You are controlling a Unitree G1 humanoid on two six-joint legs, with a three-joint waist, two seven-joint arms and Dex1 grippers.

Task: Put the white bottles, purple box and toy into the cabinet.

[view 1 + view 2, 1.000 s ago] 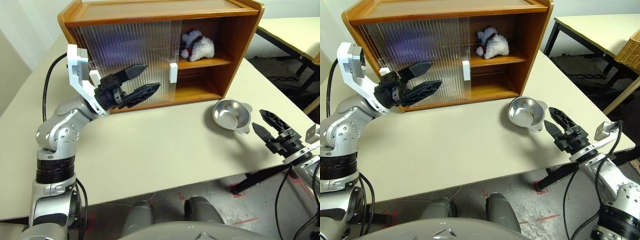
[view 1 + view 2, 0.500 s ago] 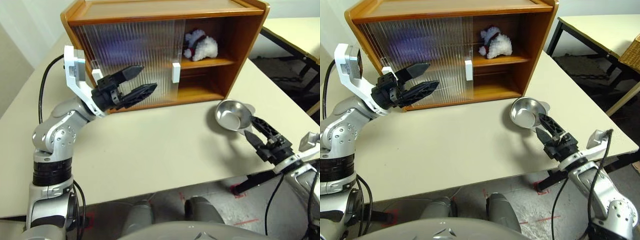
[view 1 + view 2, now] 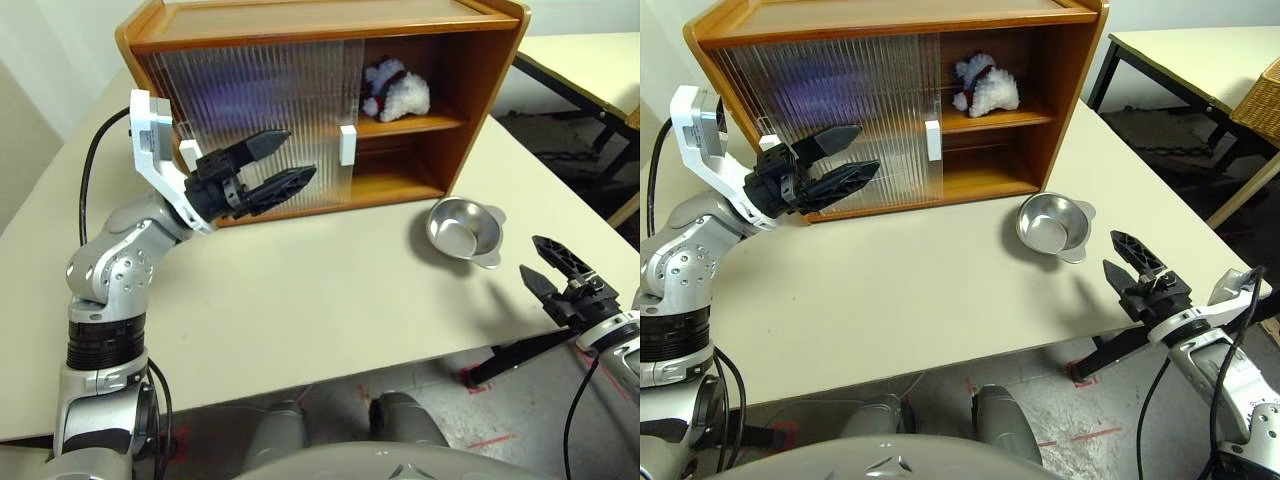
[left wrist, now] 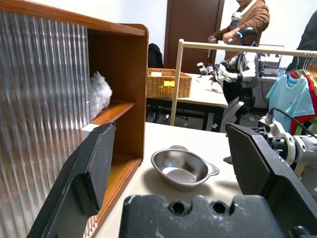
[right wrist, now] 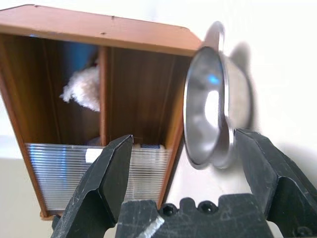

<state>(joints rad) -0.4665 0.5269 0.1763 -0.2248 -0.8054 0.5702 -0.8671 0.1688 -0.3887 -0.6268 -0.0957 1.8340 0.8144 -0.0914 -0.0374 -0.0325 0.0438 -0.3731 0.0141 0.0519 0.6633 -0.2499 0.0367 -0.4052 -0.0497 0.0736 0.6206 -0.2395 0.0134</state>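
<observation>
state: left end effector [image 3: 285, 162] wide, empty, near large wooden cabinet [image 3: 480, 70]; right end effector [image 3: 553, 264] wide, empty | fluffy white plush toy [image 3: 398, 92] on upper shelf | risk: right end effector knocks shiny steel bowl [image 3: 462, 229] off worktop [image 3: 300, 290]

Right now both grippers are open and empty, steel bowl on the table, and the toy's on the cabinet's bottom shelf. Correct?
Not quite. The toy sits on the upper shelf of the cabinet, not the bottom one; the left eye view shows it. The rest holds: left gripper and right gripper are open and empty, and the steel bowl is on the table.
</observation>
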